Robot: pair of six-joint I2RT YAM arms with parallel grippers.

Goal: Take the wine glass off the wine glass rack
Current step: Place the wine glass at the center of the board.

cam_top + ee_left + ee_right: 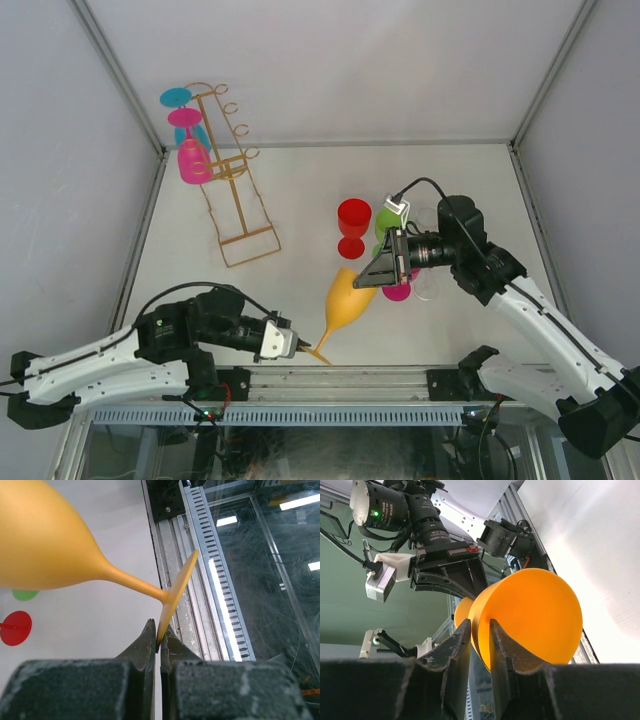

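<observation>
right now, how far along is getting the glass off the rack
Done: the orange glass is off the rack, held tilted between the two arms. In hand: the left gripper is shut on its foot, and the right gripper straddles the bowl's rim; whether it grips yet is unclear. Left: probably setting it down, perhaps by the red glass. A pink glass still hangs on the rack.

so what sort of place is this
Probably a robot test cell: white table boxed in by grey panels, two arms bolted to a metal rail, wine glass rack and plastic glasses as props.
</observation>
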